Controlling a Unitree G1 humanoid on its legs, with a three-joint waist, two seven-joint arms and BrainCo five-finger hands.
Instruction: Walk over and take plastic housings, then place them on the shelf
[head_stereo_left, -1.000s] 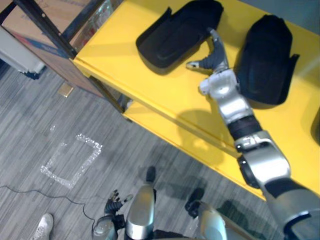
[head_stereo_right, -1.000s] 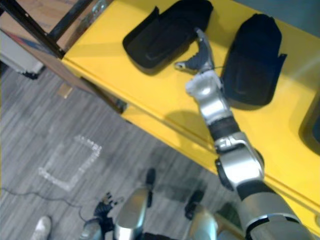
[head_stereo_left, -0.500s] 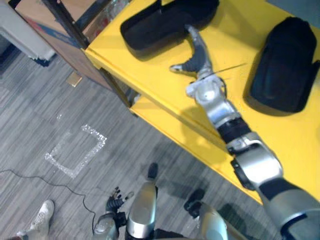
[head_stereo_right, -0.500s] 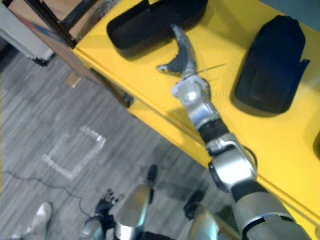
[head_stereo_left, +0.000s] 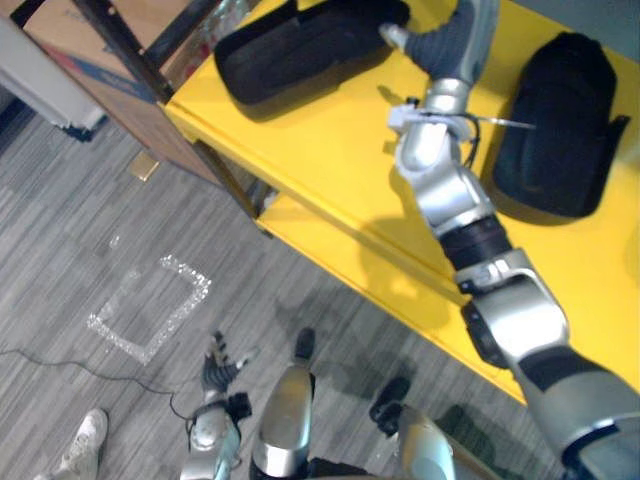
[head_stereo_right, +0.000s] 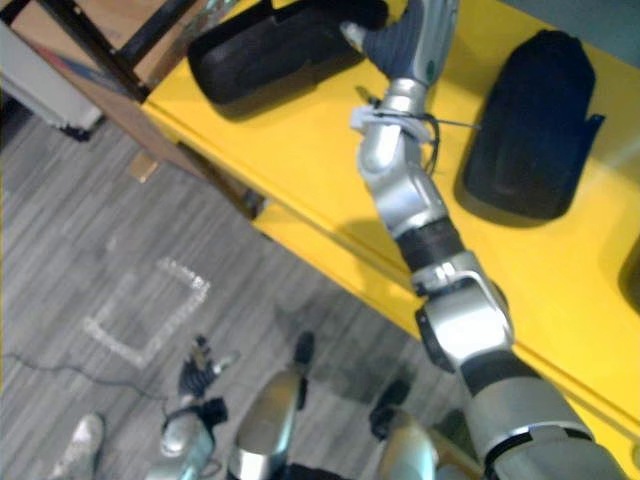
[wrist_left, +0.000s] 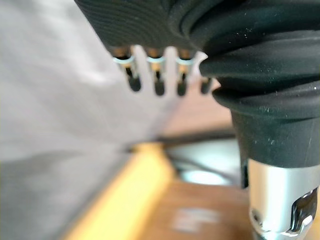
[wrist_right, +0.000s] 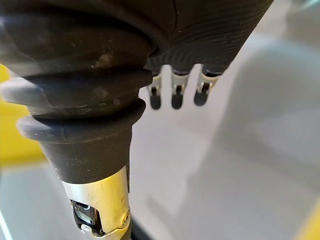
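Three black plastic housings lie on the yellow shelf top (head_stereo_left: 330, 140): one at the far left (head_stereo_left: 290, 45), another to the right (head_stereo_left: 560, 130), the third partly in view at the right edge. My right hand (head_stereo_left: 450, 40) is raised above the shelf between the first two, close to the left housing's near end, and touches neither. Its thumb points toward the left housing. In the right wrist view its fingers (wrist_right: 172, 92) are straight and hold nothing. My left hand (head_stereo_left: 215, 375) hangs low over the floor, fingers (wrist_left: 159, 80) relaxed and empty.
A lower yellow shelf board (head_stereo_left: 330, 240) juts out below the top. Dark metal frame posts (head_stereo_left: 130, 55) and a cardboard box (head_stereo_left: 70, 25) stand at the left. A white tape square (head_stereo_left: 150, 310) marks the grey floor. A person's shoe (head_stereo_left: 80, 455) is at the bottom left.
My right hand has risen off the shelf surface, from beside the left housing to higher up. The left hand has lifted slightly. The view has shifted a little.
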